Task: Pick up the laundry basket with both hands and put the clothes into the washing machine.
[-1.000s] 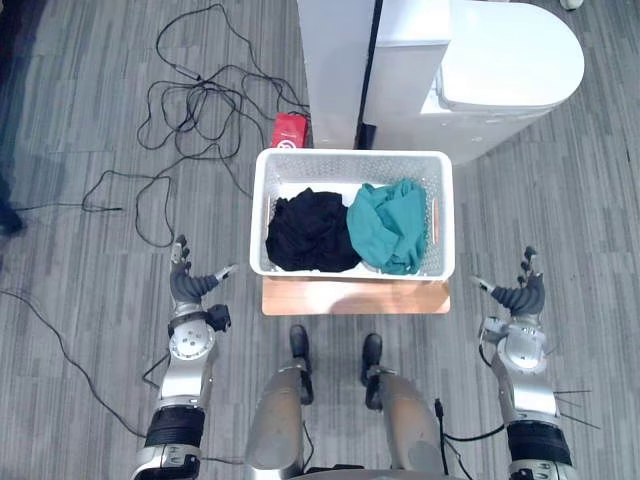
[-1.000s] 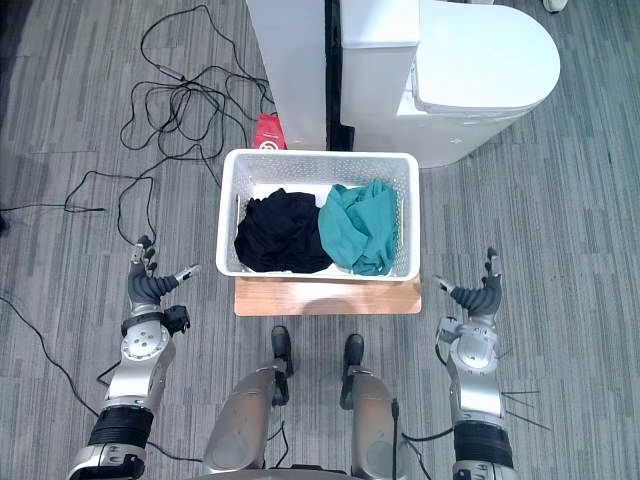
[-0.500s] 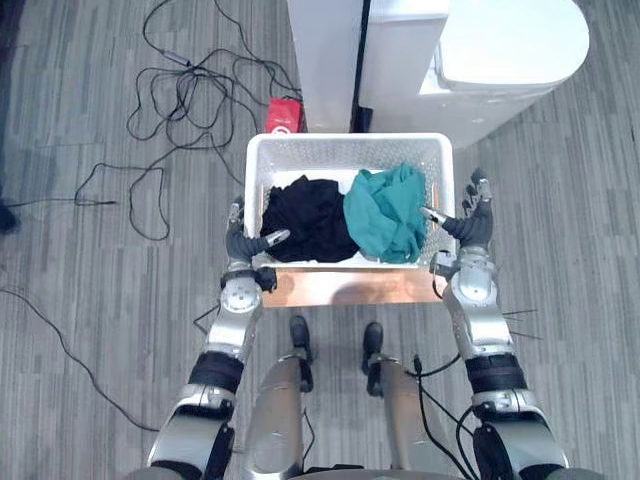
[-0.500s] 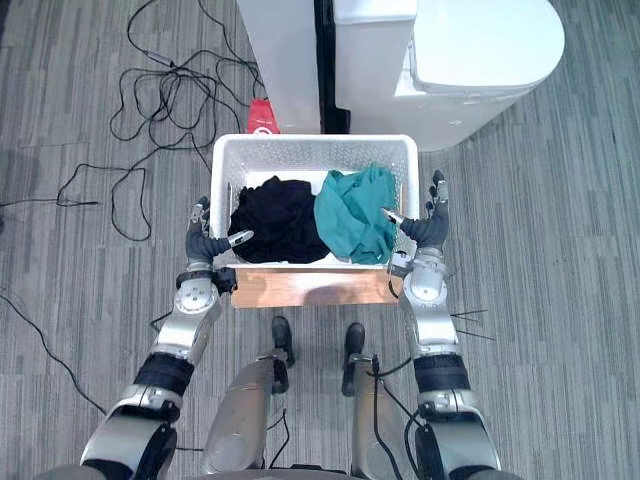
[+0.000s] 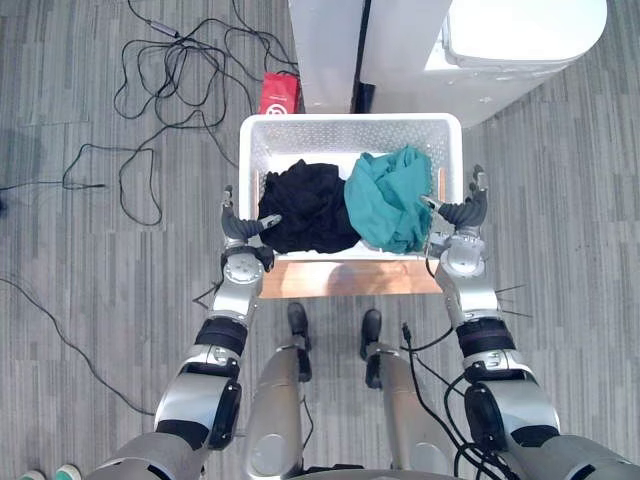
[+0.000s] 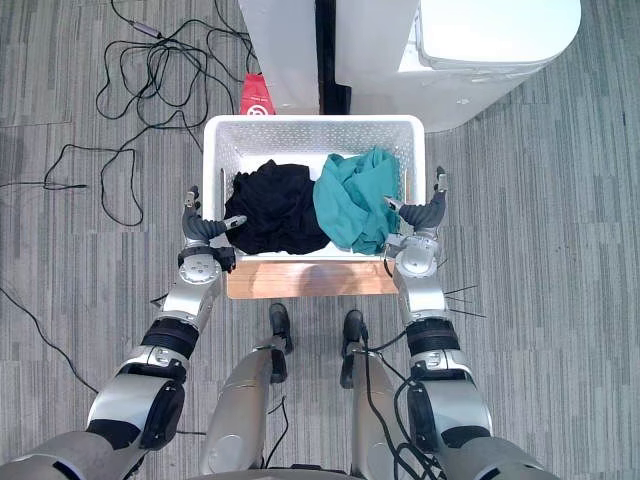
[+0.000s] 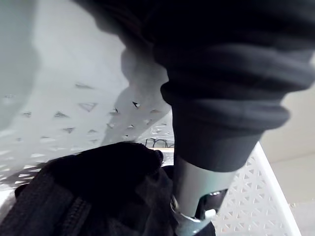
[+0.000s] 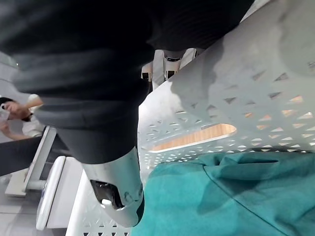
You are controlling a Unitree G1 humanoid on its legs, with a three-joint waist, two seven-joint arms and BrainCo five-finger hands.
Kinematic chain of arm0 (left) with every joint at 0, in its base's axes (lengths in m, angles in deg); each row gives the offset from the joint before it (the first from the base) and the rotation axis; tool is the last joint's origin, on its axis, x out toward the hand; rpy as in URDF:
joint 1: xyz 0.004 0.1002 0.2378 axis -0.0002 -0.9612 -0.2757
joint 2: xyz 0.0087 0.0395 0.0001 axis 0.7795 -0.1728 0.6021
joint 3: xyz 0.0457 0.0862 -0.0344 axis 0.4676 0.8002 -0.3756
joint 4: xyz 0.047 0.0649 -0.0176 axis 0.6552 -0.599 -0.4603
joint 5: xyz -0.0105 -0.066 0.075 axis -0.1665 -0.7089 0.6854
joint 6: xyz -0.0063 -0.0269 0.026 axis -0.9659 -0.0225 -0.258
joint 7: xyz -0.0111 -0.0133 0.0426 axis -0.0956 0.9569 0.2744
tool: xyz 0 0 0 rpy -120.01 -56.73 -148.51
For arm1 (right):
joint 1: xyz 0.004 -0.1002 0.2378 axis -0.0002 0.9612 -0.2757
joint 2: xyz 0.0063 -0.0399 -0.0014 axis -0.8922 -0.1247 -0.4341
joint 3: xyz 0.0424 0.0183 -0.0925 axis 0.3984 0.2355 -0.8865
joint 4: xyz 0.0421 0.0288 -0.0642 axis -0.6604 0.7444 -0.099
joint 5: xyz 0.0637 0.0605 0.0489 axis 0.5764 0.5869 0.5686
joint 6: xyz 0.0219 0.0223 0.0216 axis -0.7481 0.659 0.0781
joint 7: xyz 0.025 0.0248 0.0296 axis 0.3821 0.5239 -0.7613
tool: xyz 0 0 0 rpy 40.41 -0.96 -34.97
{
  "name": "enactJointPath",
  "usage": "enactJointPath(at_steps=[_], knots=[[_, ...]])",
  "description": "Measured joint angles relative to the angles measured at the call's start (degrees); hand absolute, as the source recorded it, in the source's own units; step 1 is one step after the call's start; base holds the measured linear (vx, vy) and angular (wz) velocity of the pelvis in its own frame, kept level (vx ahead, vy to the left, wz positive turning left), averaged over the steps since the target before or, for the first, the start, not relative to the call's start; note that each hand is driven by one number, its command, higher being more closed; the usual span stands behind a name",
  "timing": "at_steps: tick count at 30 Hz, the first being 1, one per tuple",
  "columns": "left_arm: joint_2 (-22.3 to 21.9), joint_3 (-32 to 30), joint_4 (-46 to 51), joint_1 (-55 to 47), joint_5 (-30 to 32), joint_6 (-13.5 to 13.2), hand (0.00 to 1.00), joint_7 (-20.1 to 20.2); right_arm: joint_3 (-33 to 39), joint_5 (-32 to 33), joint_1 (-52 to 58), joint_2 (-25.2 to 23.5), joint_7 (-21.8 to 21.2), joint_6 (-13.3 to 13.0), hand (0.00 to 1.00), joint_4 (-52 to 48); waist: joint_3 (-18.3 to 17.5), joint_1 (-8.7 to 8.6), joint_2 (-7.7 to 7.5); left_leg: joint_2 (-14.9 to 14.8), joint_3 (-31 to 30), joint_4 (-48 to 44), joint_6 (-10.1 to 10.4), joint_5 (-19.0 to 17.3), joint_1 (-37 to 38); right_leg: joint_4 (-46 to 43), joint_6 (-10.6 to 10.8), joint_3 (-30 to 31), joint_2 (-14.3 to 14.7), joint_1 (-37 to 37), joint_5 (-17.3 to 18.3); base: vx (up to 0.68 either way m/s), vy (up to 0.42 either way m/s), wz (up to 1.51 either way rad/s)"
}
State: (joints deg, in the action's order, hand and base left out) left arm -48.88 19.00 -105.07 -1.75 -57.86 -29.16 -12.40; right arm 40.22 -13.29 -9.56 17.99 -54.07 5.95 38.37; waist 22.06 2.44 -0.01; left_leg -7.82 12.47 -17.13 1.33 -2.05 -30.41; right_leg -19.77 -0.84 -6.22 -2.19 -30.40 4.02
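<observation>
The white perforated laundry basket sits on a low wooden stand straight ahead. Inside lie black clothes on the left and teal clothes on the right. My left hand is against the basket's left wall, fingers straight up outside it and thumb reaching over the rim above the black clothes. My right hand mirrors it at the right wall, with its thumb over the rim above the teal clothes.
A white washing machine stands just behind the basket on the right, next to a tall white cabinet. A red packet and loose black cables lie on the grey floor at the back left. A person shows beyond the basket.
Both hands have swung in from wide apart beside the stand to the basket's two side walls, thumbs now over the rim. The camera has tipped forward a little.
</observation>
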Motion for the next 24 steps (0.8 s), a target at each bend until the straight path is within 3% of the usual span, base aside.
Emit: enactJointPath(at_steps=[9, 14, 15, 20, 24], knots=[[-0.5, 0.0, 0.0, -0.3, 0.6, 0.5, 1.00, -0.3, 2.6, -1.2, 2.1, -1.3, 2.1, 0.2, 0.00, 0.2, 0.0, 0.05, 0.00, 0.0, 0.1, 0.2, 0.0, 0.0, 0.3, 0.0, 0.0, 0.0, 0.0, 0.2, 0.0, 0.00, 0.000, 0.00], [-1.4, 0.1, -1.0, -1.2, 0.6, 0.8, 1.00, -1.5, 6.2, -4.0, 1.7, -1.9, 2.1, 4.8, 0.00, 4.5, 0.0, 0.00, -0.01, 0.0, 0.1, 0.3, 0.0, 0.0, 1.3, 0.1, 0.0, 0.0, 0.0, 1.1, 0.0, 0.00, 0.000, 0.00], [-1.6, 0.1, -1.2, -1.2, 0.6, 0.9, 1.00, -1.5, 6.3, -4.3, 1.5, -1.9, 2.0, 5.4, 1.00, 5.4, 0.0, 0.00, -0.01, 0.0, 0.1, 0.3, 0.0, 0.0, 1.4, 0.1, 0.0, 0.0, 0.0, 1.2, 0.0, 0.00, 0.000, 0.00], [-2.1, 0.3, -2.3, -1.8, 0.8, 1.2, 1.00, -1.1, 8.4, -10.2, -2.2, -0.8, -3.6, 9.3, 1.00, 10.3, -0.1, -0.14, -0.15, 0.0, -0.1, 0.3, 0.0, 0.0, 2.4, 0.1, -0.1, -0.4, -0.1, 2.5, 0.0, -0.01, -0.007, 0.02], [-2.5, 0.4, -2.3, -2.2, 0.8, 1.3, 1.00, -0.4, 8.5, -11.1, -2.9, 0.0, -6.9, 10.0, 1.00, 11.5, -0.1, -0.16, -0.18, 0.3, -0.6, 1.4, 0.2, 0.8, 3.3, 0.2, -0.1, -1.0, -0.3, 3.2, 0.0, -0.01, -0.023, 0.09]])
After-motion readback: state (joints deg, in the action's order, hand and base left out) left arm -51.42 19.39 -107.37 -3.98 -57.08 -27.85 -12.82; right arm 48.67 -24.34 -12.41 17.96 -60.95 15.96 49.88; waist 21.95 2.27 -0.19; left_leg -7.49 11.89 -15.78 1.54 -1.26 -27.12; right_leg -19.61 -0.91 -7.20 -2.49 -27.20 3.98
